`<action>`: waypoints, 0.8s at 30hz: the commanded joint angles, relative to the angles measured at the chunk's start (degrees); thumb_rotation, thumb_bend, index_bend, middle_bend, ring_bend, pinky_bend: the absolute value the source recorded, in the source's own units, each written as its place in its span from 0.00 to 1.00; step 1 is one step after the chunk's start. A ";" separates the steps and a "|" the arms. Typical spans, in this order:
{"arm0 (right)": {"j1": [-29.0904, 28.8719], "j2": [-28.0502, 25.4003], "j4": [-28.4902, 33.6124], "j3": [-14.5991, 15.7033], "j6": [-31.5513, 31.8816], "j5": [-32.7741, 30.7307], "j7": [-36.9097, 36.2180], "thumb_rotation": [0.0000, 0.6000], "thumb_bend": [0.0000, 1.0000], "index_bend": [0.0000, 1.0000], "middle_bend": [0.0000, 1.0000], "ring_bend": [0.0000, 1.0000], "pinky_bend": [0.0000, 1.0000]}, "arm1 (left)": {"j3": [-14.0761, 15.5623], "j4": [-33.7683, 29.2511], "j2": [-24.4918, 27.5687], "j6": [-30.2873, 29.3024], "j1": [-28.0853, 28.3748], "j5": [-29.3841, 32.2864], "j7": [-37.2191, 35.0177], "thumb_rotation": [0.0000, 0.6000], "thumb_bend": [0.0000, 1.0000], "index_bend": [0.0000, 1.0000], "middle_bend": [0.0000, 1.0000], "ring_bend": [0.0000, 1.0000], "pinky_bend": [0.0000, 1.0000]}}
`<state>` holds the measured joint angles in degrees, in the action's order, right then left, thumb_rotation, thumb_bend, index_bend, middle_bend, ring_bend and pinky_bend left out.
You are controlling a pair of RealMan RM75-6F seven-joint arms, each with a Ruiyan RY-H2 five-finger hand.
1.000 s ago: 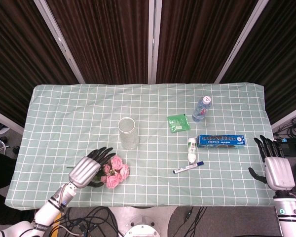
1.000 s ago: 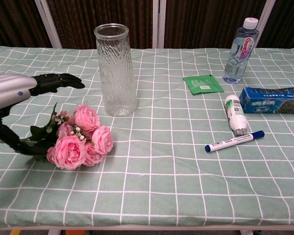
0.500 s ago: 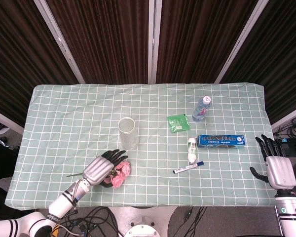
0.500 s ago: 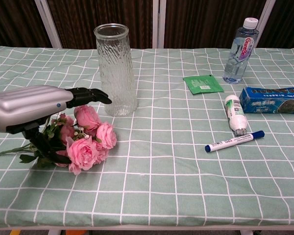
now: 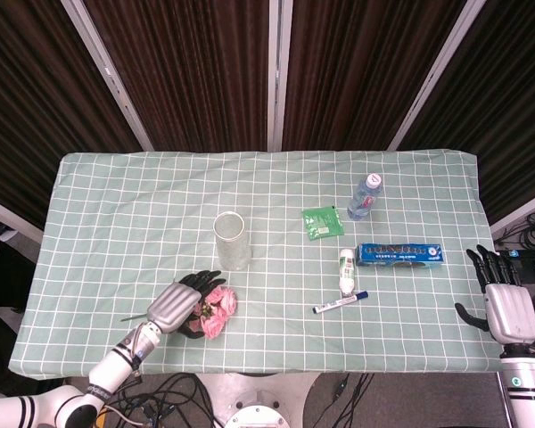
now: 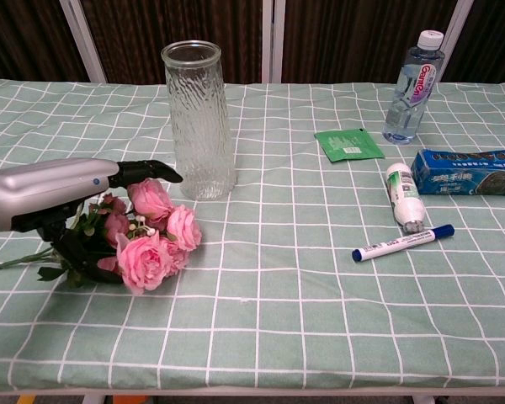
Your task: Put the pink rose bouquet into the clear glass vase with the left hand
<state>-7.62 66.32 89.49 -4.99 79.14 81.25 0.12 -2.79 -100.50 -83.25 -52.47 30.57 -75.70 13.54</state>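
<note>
Pink rose bouquet (image 6: 151,240) flat nr upright vase (image 6: 199,119).

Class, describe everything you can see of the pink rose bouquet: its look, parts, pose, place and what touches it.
The pink rose bouquet is a small bunch of pink blooms with tiny white buds, dark green leaves and a thin green stem trailing left. It lies on its side on the checked tablecloth, near the front edge, in front of the clear glass vase and apart from it. The left hand is over its leafy part, fingers reaching across the blooms.
</note>
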 commanded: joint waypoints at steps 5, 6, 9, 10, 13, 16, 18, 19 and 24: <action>-0.27 0.29 0.30 -0.12 -0.01 0.18 0.41 1.00 0.14 0.00 0.00 0.00 0.00 | -1.20 -3.79 1.81 1.59 1.07 6.65 -1.62 1.00 0.04 0.08 0.00 0.00 0.12; -0.27 0.30 0.30 -0.12 -0.02 0.16 0.44 1.00 0.15 0.00 0.00 0.00 0.00 | -1.35 -3.65 1.49 1.54 1.25 7.22 -1.47 1.00 0.04 0.08 0.00 0.00 0.12; -0.23 0.26 0.23 -0.06 -0.16 -0.06 0.54 1.00 0.15 0.00 0.00 0.00 0.00 | -1.74 -2.50 0.25 1.09 1.75 8.59 -0.90 1.00 0.04 0.08 0.00 0.00 0.12; -0.21 0.23 0.18 -0.05 -0.21 -0.16 0.56 1.00 0.15 0.00 0.00 0.00 0.00 | -1.82 -2.01 -0.17 0.98 1.89 9.01 -0.71 1.00 0.04 0.08 0.00 0.00 0.12; -0.10 0.09 0.11 -0.04 -0.28 -0.45 0.48 1.00 0.15 0.00 0.00 0.00 0.00 | -2.15 -1.16 -1.04 1.87 2.60 11.34 -1.15 1.00 0.04 0.08 0.00 0.00 0.12; -0.09 0.11 0.01 -0.04 -0.39 -0.58 0.34 1.00 0.15 0.00 0.00 0.00 0.00 | -2.19 -0.99 -1.43 2.37 3.15 12.24 -1.32 1.00 0.04 0.08 0.00 0.00 0.12; -0.11 0.17 -0.08 0.02 -0.55 -0.63 0.24 1.00 0.15 0.00 0.00 0.00 0.00 | -2.14 -0.75 -1.73 2.65 3.63 12.65 -1.10 1.00 0.04 0.08 0.00 0.00 0.13; -0.13 0.20 -0.11 0.04 -0.63 -0.63 0.21 1.00 0.15 0.00 0.00 0.00 0.00 | -2.08 -0.65 -1.82 2.86 3.86 12.94 -0.95 1.00 0.04 0.08 0.00 0.00 0.13; -0.08 0.24 -0.33 0.09 -0.64 -0.64 -0.07 1.00 0.15 0.00 0.00 0.00 0.00 | -1.69 -0.71 -1.64 3.41 5.17 15.11 1.08 1.00 0.04 0.08 0.06 0.01 0.18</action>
<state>-7.71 66.56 89.17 -4.89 78.50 80.62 0.06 -4.67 -101.17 -84.94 -49.08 35.38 -61.12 13.96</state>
